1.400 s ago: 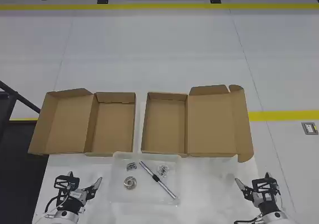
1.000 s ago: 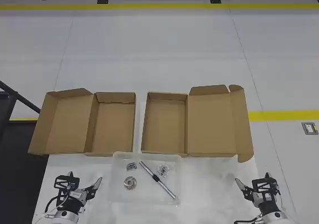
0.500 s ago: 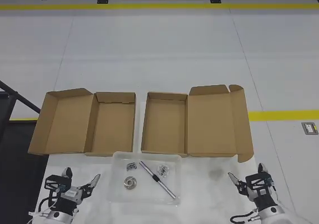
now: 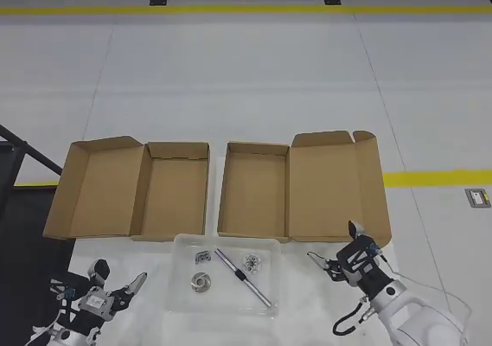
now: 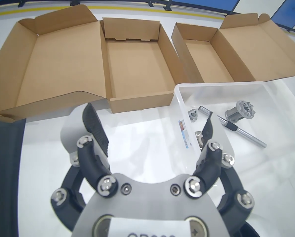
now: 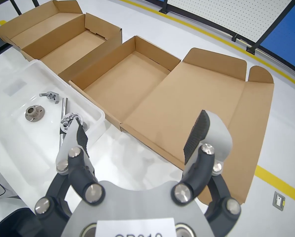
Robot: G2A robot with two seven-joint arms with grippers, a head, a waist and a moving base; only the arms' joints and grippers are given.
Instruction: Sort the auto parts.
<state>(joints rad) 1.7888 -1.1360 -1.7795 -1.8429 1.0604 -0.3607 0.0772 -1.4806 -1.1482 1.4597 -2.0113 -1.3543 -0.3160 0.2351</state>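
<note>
The sort looks to be at its first pick: the shaft (image 4: 244,278), flanged hub (image 4: 200,282), toothed part (image 4: 252,262) and small bracket (image 4: 202,256) all lie in the clear tray (image 4: 182,298) on the surface, just before the open left box (image 4: 176,195) and right box (image 4: 252,195), none yet boxed. The left gripper (image 5: 148,115) and right gripper (image 6: 140,118) hang either side of the tray, fingers spread wide, holding nothing. Next, one must come over the tray wall and close squarely on a single part.

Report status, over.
Left gripper, right gripper open, holding nothing. Shaft and three smaller parts in tray, none boxed. Left box, right box open. No obstruction.
</note>
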